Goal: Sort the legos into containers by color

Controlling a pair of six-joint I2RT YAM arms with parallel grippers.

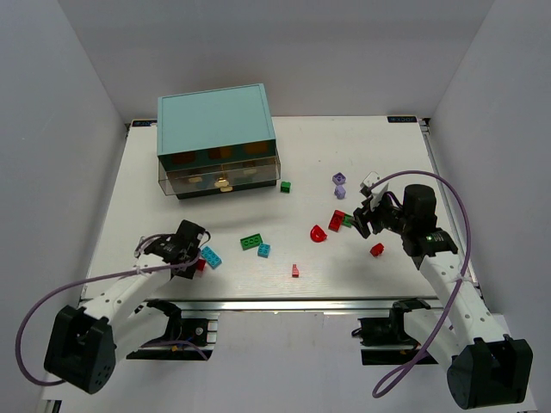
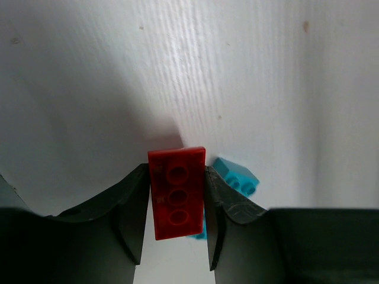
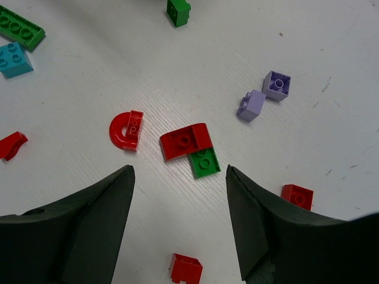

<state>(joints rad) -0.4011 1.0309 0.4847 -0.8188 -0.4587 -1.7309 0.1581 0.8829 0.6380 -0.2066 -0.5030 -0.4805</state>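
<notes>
My left gripper (image 2: pixel 177 207) is shut on a flat red lego (image 2: pixel 177 193), its jaws pressed against the two long sides; it is low over the table at the near left (image 1: pixel 196 260). A cyan lego (image 2: pixel 237 176) lies just to the right of the right finger. My right gripper (image 3: pixel 180 177) hangs open and empty above a red curved piece (image 3: pixel 185 141) joined to a green lego (image 3: pixel 205 161). A red arch (image 3: pixel 126 130) and two lavender legos (image 3: pixel 276 84) lie nearby. The containers (image 1: pixel 222 176) are drawers in the teal cabinet (image 1: pixel 217 120) at the back left.
A long green lego (image 1: pixel 250 242) and a cyan one (image 1: pixel 264 250) lie mid-table, with a small red piece (image 1: pixel 295 270) in front of them. A green cube (image 1: pixel 285 187) sits by the cabinet's right corner. Small red legos (image 3: pixel 297 196) (image 3: pixel 187 267) lie near my right fingers.
</notes>
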